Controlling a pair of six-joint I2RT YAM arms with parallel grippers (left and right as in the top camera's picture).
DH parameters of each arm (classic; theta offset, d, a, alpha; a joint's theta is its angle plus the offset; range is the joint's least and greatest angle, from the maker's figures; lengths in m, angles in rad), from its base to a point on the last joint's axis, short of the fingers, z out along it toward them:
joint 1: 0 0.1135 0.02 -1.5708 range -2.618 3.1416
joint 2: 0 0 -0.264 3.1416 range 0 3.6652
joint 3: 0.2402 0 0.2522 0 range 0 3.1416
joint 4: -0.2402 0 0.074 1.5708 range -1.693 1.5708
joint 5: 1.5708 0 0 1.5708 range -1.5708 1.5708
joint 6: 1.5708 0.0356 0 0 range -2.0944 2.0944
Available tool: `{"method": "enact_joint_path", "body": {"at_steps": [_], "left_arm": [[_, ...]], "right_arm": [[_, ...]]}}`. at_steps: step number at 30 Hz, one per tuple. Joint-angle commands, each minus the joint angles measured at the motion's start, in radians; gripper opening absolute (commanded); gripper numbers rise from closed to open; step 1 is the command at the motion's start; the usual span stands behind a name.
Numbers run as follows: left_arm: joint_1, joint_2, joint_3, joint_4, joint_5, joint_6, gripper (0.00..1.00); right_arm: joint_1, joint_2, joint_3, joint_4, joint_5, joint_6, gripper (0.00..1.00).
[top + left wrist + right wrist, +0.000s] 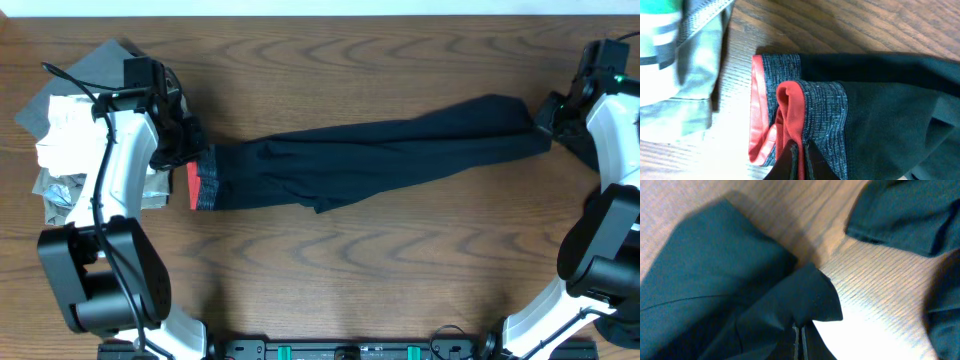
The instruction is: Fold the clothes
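Stretching black trousers (380,160) lengthwise across the middle of the bench (400,290), from beside the left pile of cloth to near the right edge, creased and sagging slightly toward the near edge. Pinching the waistband (790,95), grey knit edged coral red, in the left claw (802,162), clamped together on its folded rim by the left pile. Pinching the leg cuff (812,297) in the right claw (799,340), likewise clamped, by the right edge. Sitting equally near, one claw per end; probably needing one end carried along that length toward the other.
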Motion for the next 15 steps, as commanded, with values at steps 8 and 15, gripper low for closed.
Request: {"method": "enact_joint_path", "body": {"at_steps": [8,15], "left_arm": [[0.008,-0.179,0.008,-0.034,-0.024,-0.032,0.06],[0.008,-0.203,0.002,-0.117,-0.024,-0.039,0.06]], "right_arm": [[-0.008,0.003,0.139,-0.094,0.029,-0.038,0.01],[-0.01,0.003,0.172,-0.164,0.028,-0.057,0.01]]}}
